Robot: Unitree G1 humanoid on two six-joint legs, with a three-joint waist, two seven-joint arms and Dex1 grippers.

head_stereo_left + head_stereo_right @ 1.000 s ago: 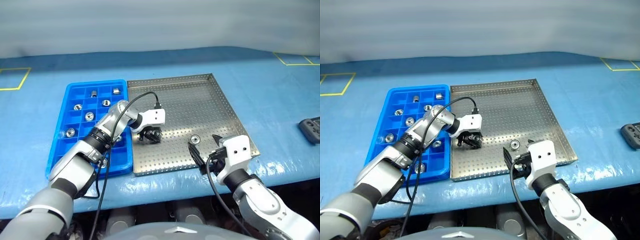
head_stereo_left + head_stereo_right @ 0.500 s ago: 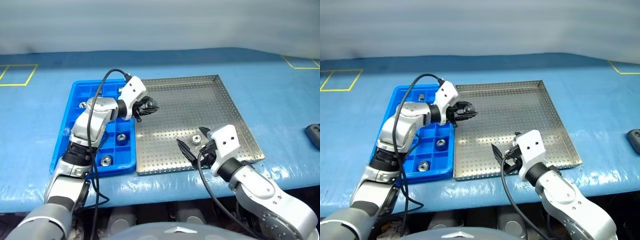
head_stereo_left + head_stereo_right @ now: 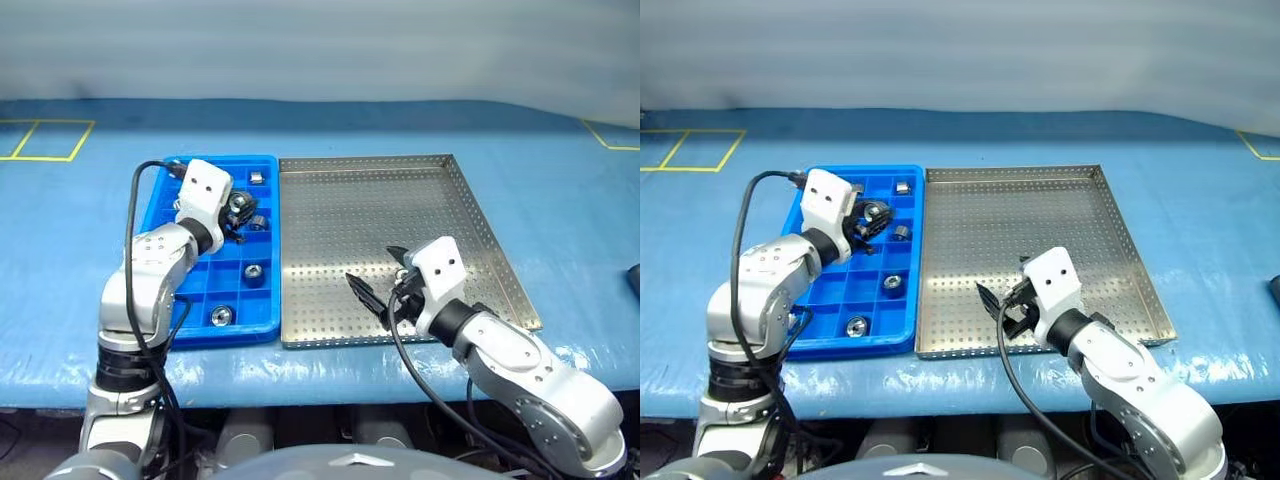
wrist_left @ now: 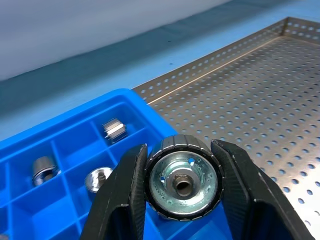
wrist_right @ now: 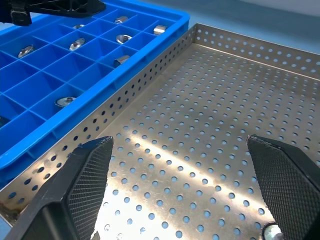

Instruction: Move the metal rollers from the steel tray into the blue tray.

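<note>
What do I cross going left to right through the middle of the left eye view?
left gripper holding a metal roller → blue tray → steel tray → right gripper, jaws open over the steel tray.

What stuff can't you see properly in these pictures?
- The roller left in the steel tray: the right gripper hides it from the head views; the right wrist view's edge cuts it off.
- Which blue tray compartment lies under the left gripper and its held roller: the gripper covers it.
- The dark thing at the head views' right edge: cut off.
</note>
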